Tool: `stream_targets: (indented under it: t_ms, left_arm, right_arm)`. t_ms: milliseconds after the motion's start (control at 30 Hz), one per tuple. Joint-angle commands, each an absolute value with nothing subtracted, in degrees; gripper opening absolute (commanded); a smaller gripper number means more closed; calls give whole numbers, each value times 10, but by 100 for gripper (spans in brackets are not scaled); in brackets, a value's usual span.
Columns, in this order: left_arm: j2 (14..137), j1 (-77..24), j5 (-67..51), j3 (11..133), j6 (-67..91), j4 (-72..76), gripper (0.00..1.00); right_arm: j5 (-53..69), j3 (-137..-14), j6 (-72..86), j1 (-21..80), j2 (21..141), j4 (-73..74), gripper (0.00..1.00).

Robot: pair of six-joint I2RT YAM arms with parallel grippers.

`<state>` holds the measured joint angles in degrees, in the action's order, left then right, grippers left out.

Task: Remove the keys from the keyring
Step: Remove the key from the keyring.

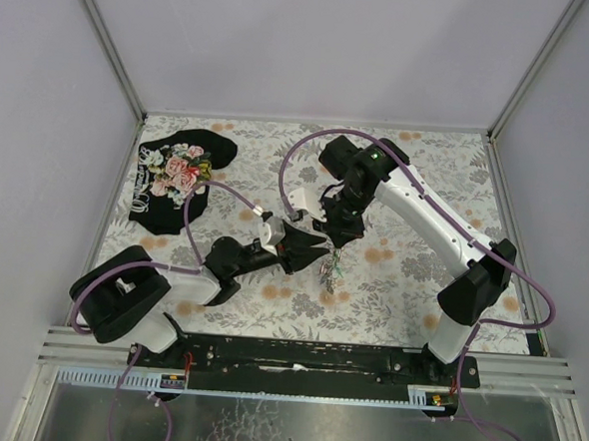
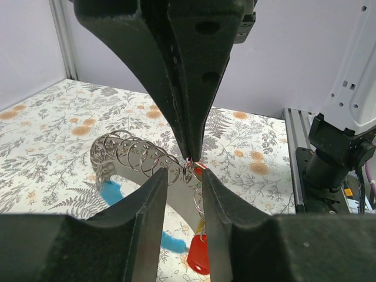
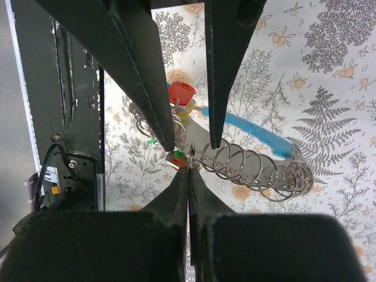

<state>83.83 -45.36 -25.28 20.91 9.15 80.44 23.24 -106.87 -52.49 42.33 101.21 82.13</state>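
The keyring (image 3: 252, 167) is a row of thin silvery rings on a curved grey fob (image 2: 130, 176) with a light-blue part (image 3: 247, 129). It hangs above the table's middle. My right gripper (image 3: 189, 170) is shut on one thin ring at the end of the row. In the top view it (image 1: 339, 241) points down. The keys (image 1: 329, 273) dangle below: a red head (image 2: 198, 255), with yellow and green bits beside it (image 3: 181, 93). My left gripper (image 2: 183, 174) is open. Its fingers stand just short of the pinched ring. It (image 1: 313, 247) reaches in from the left.
A black floral cloth (image 1: 177, 173) lies at the back left of the patterned table (image 1: 410, 288). The black base rail (image 1: 306, 356) runs along the near edge. The right arm's base (image 2: 335, 158) stands close on the right in the left wrist view.
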Motion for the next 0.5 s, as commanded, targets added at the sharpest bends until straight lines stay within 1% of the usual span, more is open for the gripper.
stream_targets:
  t_ms: [0, 200, 467]
  left_arm:
    - [852, -458, -257, 224, 105, 867, 28]
    - [863, -458, -270, 232, 116, 872, 21]
    - [875, -459, -300, 242, 131, 877, 16]
  right_arm:
    - [257, -1099, -521, 429, 998, 840, 0]
    - [263, -1098, -522, 429, 999, 840, 0]
    - [270, -1097, -522, 429, 999, 840, 0]
